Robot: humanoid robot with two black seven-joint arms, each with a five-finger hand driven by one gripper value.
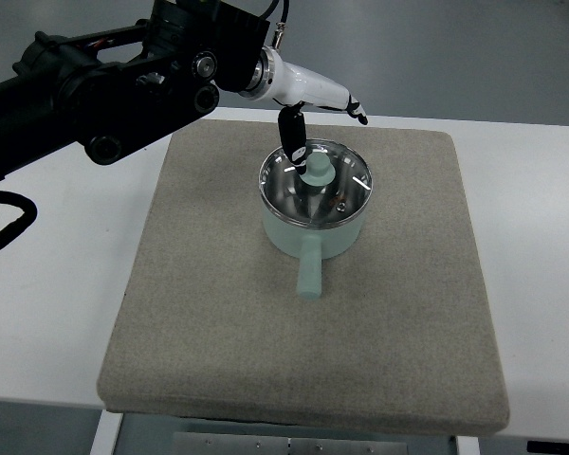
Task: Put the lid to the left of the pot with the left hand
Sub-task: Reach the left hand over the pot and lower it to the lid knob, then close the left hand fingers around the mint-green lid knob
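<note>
Your left arm (95, 95) comes in from the upper left, black and bulky, crossing above the white table (541, 237) toward the back edge of the grey mat (218, 322). Its white left hand (313, 100) hangs over the far rim of the pot (313, 232), with dark fingers (292, 133) reaching down onto the glass lid (315, 185) just beside the pale green knob (318, 171) (you cannot tell from this angle whether they have closed around the knob or merely touch the lid). The lid sits on the pot, which stands near the mat's middle, towards the back. The pot's mint handle (310, 270) points toward you.
</note>
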